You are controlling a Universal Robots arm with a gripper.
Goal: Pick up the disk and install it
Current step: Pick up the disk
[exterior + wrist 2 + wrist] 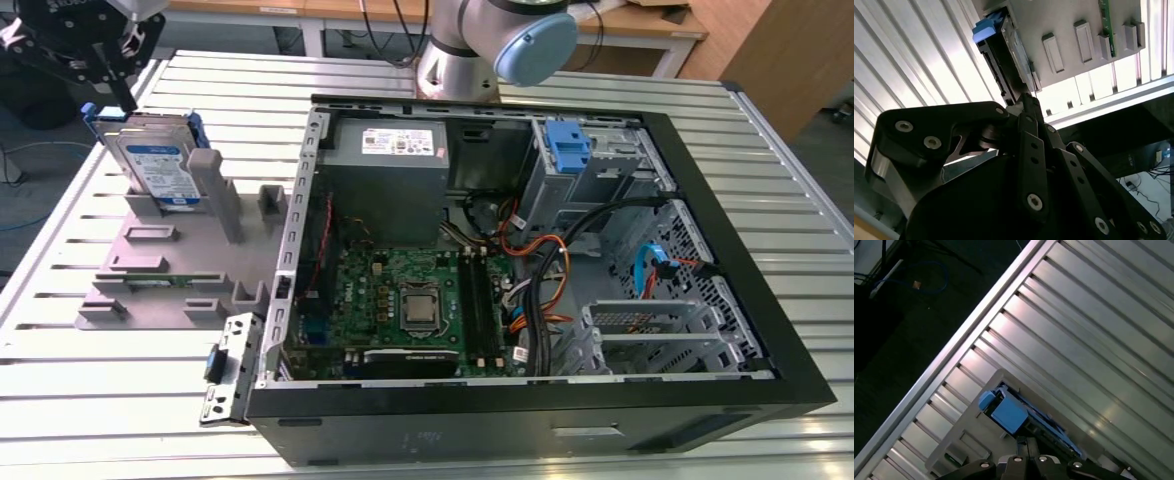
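Note:
The disk (158, 165) stands on edge in a slot of a grey holder (147, 270) on the slatted table, at the exterior view's left. It is silver-grey with a white-and-blue label and blue side rails. My gripper (127, 98) hangs just over its upper far corner, shut, with nothing between the tips. In the second wrist view the disk (1004, 55) shows edge-on with a blue rail end, and the gripper (1025, 98) tips meet right at its near end. The first wrist view has the disk (1009, 412) just beyond the gripper (1024, 442).
An open computer case (534, 400) lies on its side at the exterior view's right, with a motherboard, cables, a grey power supply (387, 150) and a blue latch piece (567, 145) at a drive bay. The arm's base (461, 50) stands behind the case. The table edge (944, 365) runs near the holder.

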